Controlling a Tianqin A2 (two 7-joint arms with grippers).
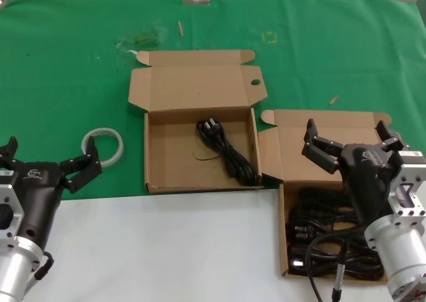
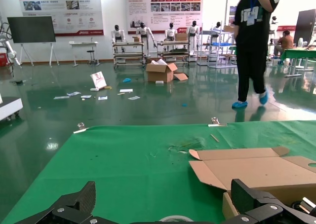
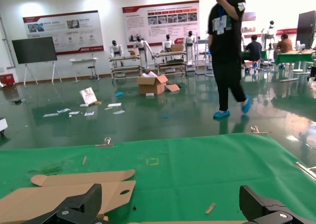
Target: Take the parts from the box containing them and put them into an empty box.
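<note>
Fingers of both grippers stand spread apart and hold nothing. The desk [image 1: 166,249], part green cloth and part white surface, carries two open cardboard boxes. The receiving box [image 1: 200,152] sits at centre with its lid flaps folded back; one black power cord [image 1: 227,152] lies coiled inside it, towards its right wall. The source box [image 1: 313,202] sits just beside it on the robot's right, its lid folded back flat, and a tangled heap of power cords [image 1: 326,245] fills its floor. The right gripper's fingers hover over the open lid of this box, beyond the heap. The left gripper [image 1: 46,162] waits at the near left of the desk, close to a white ring of tape [image 1: 103,146] that lies apart from both boxes.

Risk: the cords overlap and loop through one another, so a grasp on one strand may drag several out together or snag a plug on the box wall. A trailing end could also catch the folded-back lid and shift the light box.
</note>
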